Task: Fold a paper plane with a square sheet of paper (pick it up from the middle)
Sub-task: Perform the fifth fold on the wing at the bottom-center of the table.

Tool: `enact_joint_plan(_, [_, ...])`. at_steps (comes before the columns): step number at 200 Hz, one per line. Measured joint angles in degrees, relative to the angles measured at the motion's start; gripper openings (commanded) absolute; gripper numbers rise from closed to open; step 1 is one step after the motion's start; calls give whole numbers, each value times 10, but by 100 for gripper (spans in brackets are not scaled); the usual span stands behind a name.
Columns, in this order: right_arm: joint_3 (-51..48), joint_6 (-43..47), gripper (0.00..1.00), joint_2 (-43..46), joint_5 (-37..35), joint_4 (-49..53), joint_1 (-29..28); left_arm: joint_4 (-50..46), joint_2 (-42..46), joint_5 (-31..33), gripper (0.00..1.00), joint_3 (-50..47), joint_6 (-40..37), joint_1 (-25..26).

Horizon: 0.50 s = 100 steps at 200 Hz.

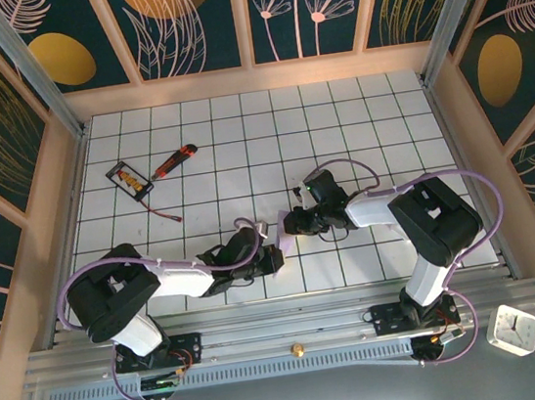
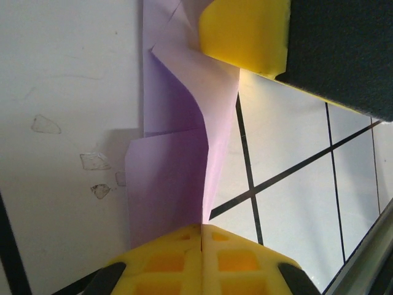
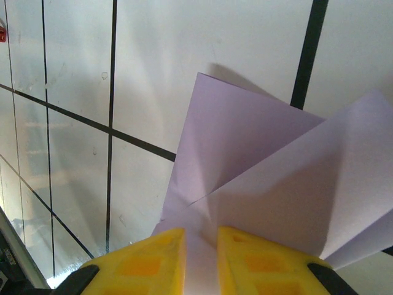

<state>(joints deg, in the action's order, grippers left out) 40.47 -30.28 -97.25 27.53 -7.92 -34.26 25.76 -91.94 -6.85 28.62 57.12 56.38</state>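
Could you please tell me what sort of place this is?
Probably a purpose-built robot test cell: a white gridded tabletop boxed in by leaf-patterned wall panels, with the left arm and right arm bolted to an aluminium rail at its near edge.

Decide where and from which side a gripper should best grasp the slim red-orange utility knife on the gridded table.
Probably mid-body of the red-orange utility knife, pinched across its narrow width, coming straight down from above: it lies flat and diagonal, so the long sides are free and jaws must turn crosswise.
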Motion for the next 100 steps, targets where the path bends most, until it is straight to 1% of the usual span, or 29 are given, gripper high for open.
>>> enact_joint_plan(27, [3, 0, 25, 0, 1, 5, 0, 39, -1, -2, 0, -18, 22, 0])
enact_joint_plan(71, [4, 4, 28, 3, 4, 8, 0, 102, -4, -4, 0, -49, 56, 0])
enact_joint_plan(100, [4, 7, 29, 9, 0, 9, 3, 135, -9, -18, 0, -71, 79, -1])
